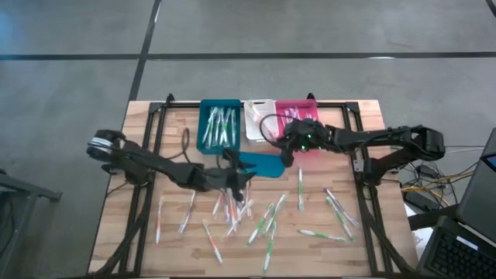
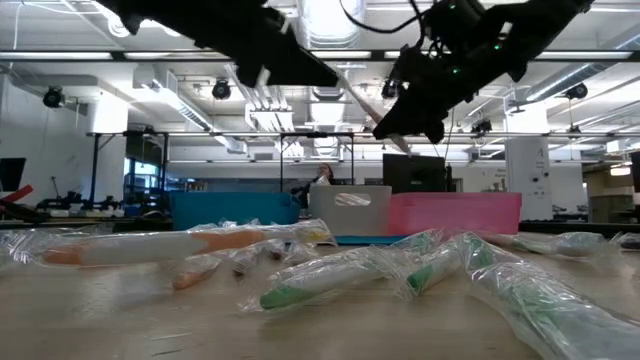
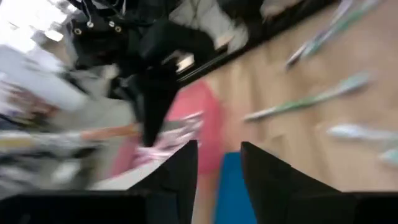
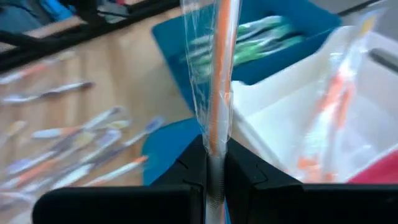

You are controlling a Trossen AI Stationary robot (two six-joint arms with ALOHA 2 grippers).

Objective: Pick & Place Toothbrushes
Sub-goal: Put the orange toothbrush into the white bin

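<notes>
The right gripper (image 4: pixel 214 168) is pinching an orange toothbrush (image 4: pixel 217 74) near the white bin (image 4: pixel 298 118), awaiting release there, while the left gripper (image 3: pixel 217 168), jaws spread, is hovering beside it.

Glossy clear plastic wrap on toothbrushes (image 1: pixel 301 189); matt wood-grain table (image 1: pixel 372 256); smooth plastic bins (image 1: pixel 218 125).

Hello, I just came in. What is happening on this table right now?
A two-armed robot is sorting wrapped toothbrushes into bins at the far edge of a wooden table. The right gripper is shut on an orange toothbrush and holds it in the air near the white bin, between the blue bin and the pink bin. The left gripper is open and empty, above the middle of the table. Many loose toothbrushes lie on the table, and a flat teal piece too.
</notes>
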